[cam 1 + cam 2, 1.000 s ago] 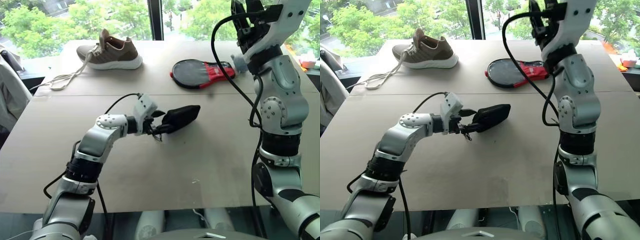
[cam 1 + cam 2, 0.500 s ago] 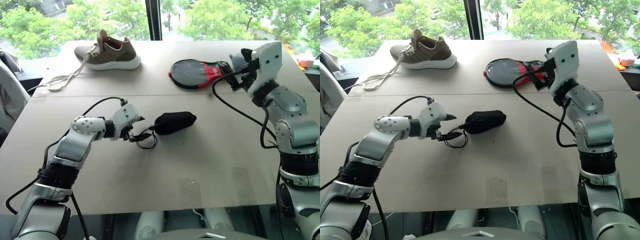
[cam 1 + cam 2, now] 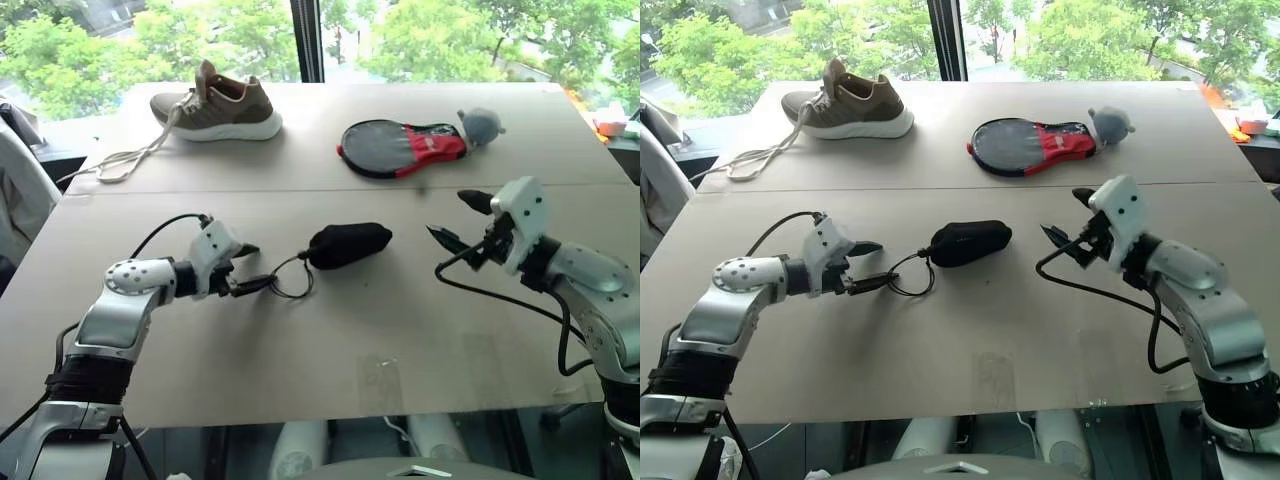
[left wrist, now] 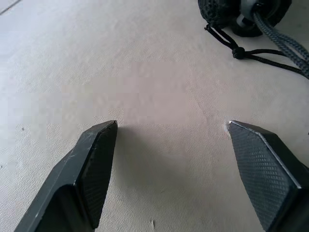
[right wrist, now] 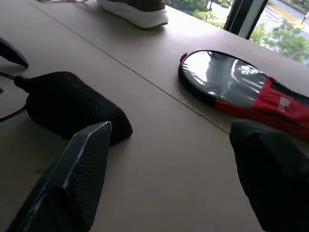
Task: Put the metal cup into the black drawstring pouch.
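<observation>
We see the black drawstring pouch (image 3: 347, 244) lying crosswise mid-tabletop (image 3: 400, 330) between both empty, spread end effectors, left end effector (image 3: 247, 268) nearer its cord (image 3: 290, 282), right end effector (image 3: 458, 220) beyond.

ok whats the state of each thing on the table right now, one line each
black drawstring pouch: lying on its side, bulging, mouth cinched, cord looped loose on the table
left gripper: fingers open, empty, beside the cord
right gripper: fingers open, empty
shoe: upright, laces untied and trailing
paddle cover: flat, closed
grey plush toy: resting beside the paddle cover
</observation>
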